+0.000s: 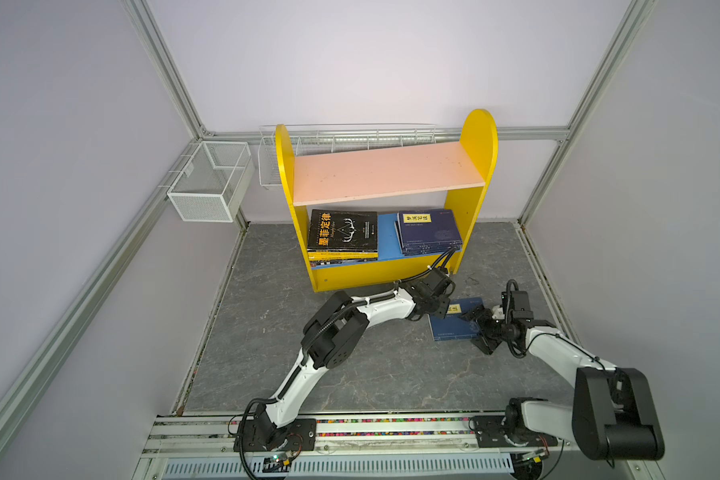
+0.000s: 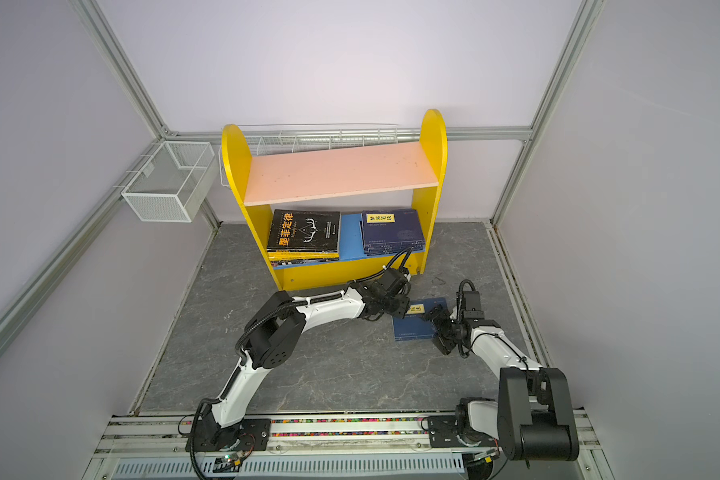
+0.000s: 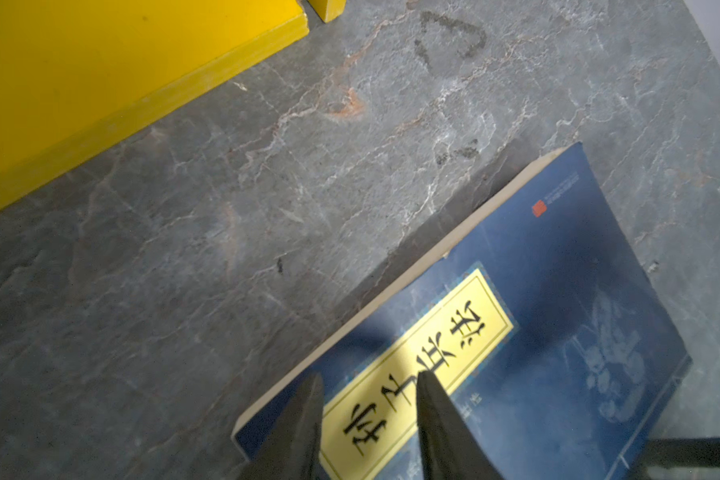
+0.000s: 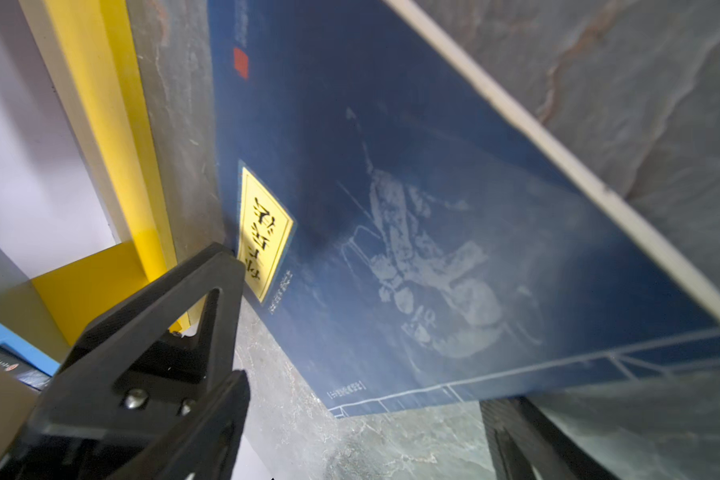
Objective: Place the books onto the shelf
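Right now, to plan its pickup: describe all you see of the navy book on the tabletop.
The navy book is a thin paperback with a yellow title label, red seal and pale figure drawing. It rests cover-up on the grey tabletop before the shelf, left hand over its label, open right hand straddling its edge.

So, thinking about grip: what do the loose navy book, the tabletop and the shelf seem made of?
Navy book: paperback, matte card cover, cream page edges showing. Tabletop: grey veined stone look, perhaps a printed sheet; low sheen. Shelf: painted board, probably wood; smooth yellow sides, flat cut edges.
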`<state>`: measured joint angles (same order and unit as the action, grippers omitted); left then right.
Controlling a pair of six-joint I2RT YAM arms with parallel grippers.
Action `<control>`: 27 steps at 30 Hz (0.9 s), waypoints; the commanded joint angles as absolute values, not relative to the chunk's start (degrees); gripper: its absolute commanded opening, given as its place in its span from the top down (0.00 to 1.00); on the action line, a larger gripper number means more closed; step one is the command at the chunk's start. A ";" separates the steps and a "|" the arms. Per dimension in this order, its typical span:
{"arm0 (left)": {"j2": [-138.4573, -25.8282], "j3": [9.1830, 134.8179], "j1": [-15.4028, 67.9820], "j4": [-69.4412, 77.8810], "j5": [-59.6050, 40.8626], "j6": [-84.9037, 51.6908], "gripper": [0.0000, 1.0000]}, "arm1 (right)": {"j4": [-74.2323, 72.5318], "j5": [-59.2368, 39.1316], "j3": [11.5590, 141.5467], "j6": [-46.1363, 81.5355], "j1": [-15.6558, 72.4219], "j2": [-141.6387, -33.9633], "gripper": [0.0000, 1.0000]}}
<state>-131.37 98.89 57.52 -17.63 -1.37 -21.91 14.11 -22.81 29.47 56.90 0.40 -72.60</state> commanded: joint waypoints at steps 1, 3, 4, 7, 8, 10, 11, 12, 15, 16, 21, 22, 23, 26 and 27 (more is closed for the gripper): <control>-132.67 96.39 57.66 -23.55 -4.92 -22.05 0.62 | 14.95 -20.49 27.77 55.30 0.25 -72.42 0.10; -132.66 95.70 57.66 -23.23 -6.21 -22.15 0.62 | 14.02 -20.39 29.00 54.80 0.17 -70.65 0.10; -132.54 95.27 57.66 -23.04 -6.68 -22.24 0.62 | 13.12 -20.55 29.57 54.72 0.13 -69.61 0.10; -132.41 94.27 57.66 -22.42 -7.93 -21.97 0.62 | 10.85 -21.56 31.53 54.12 0.03 -67.87 0.10; -132.43 94.14 57.66 -22.28 -8.38 -21.97 0.62 | 10.44 -21.78 32.25 53.81 0.00 -67.61 0.09; -132.40 93.96 57.66 -21.88 -9.35 -21.97 0.62 | 9.33 -22.28 33.46 53.46 -0.04 -67.46 0.09; -132.41 93.82 57.68 -21.67 -9.77 -21.99 0.62 | 8.57 -22.64 33.86 53.35 -0.11 -67.54 0.09; -132.33 93.70 57.66 -21.42 -10.25 -21.92 0.62 | 8.07 -22.76 34.08 53.35 -0.12 -67.65 0.09; -132.04 93.06 57.66 -20.04 -11.82 -21.83 0.62 | 6.99 -23.27 34.78 53.69 -0.14 -68.49 0.09; -131.84 92.83 57.66 -19.65 -12.10 -21.85 0.63 | 7.88 -23.24 35.13 53.64 -0.17 -68.74 0.09; -131.69 92.75 57.66 -19.68 -11.52 -21.97 0.64 | 21.75 -14.91 35.64 53.29 -0.48 -66.93 0.08; -131.62 92.56 57.66 -19.57 -11.18 -22.05 0.64 | 24.92 -13.01 35.49 53.94 -0.53 -66.51 0.08; -131.66 92.55 57.66 -19.58 -10.88 -22.07 0.63 | 27.08 -11.78 34.78 54.97 -0.73 -66.36 0.09; -131.71 92.55 57.66 -19.49 -10.59 -22.07 0.63 | 24.83 -14.09 30.50 57.72 -1.34 -67.04 0.08; -131.69 92.59 57.66 -19.44 -10.54 -22.14 0.63 | 23.30 -15.23 29.31 58.36 -1.48 -67.82 0.08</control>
<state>-130.19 95.24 57.17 -13.26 -9.47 -21.98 20.38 -15.68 32.64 55.33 -1.04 -67.07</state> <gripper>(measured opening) 0.369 0.917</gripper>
